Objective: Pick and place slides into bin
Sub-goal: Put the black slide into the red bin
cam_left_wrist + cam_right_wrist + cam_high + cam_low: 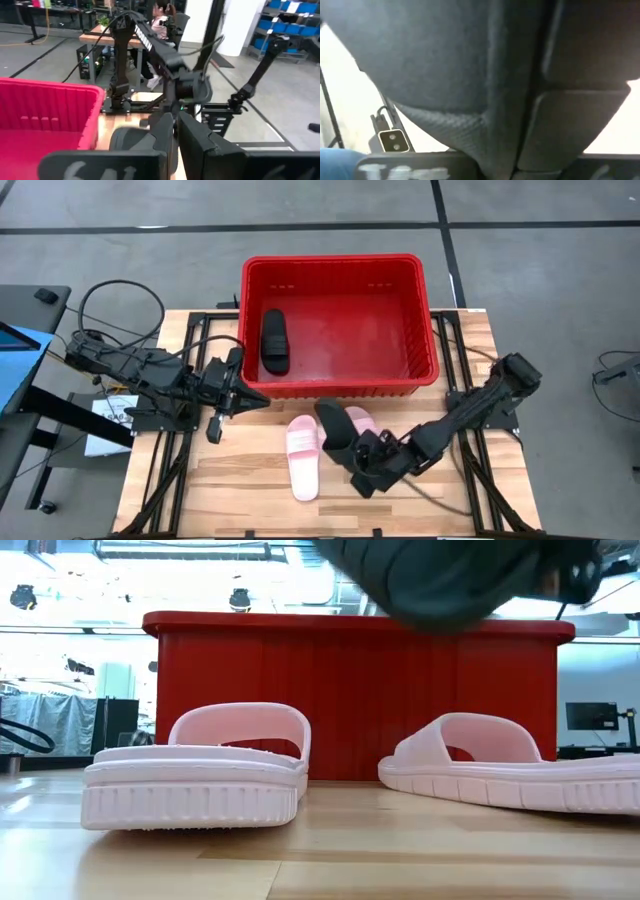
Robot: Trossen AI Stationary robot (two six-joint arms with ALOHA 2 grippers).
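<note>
Overhead, the high view looks straight down and takes in the whole table (250,480), both arms and the red bin (340,385) at the far edge. Down at table height, the low view faces level across the wood toward that same bin (350,700), very near two pink slides (195,780), which the high view also catches in front of the bin. The left wrist view looks past its own end effector (175,145) across the table toward the other arm, the bin's wall (45,110) at its side. The right wrist view sits so near a black slide (445,65) that it fills the frame.
</note>
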